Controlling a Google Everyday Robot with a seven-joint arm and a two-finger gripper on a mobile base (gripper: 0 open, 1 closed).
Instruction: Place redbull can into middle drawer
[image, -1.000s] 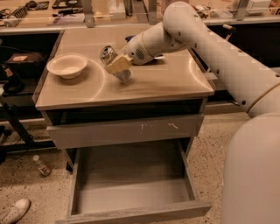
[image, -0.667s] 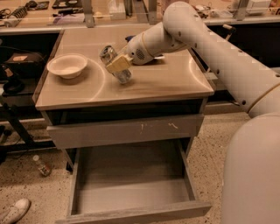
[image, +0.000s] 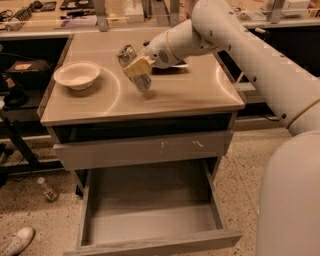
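Note:
The redbull can (image: 142, 81), slim and silver, is tilted with its shiny top toward the back left, just above the cabinet's countertop (image: 190, 95). My gripper (image: 136, 67) is shut on the can's middle, and one yellowish finger pad (image: 138, 64) lies across it. The middle drawer (image: 150, 215) is pulled wide open below the cabinet's front, with a bare grey floor and a plain front panel. It lies well below and in front of the can.
A pale bowl (image: 77, 75) sits on the countertop's left side. A shut drawer front with pale scratch marks (image: 142, 150) is above the open drawer. A small bottle (image: 48, 190) and a shoe (image: 15, 242) lie on the floor at the left. My white arm fills the right side.
Almost nothing differs. The gripper and the can have shifted very slightly upward over the countertop, and the drawer stays open.

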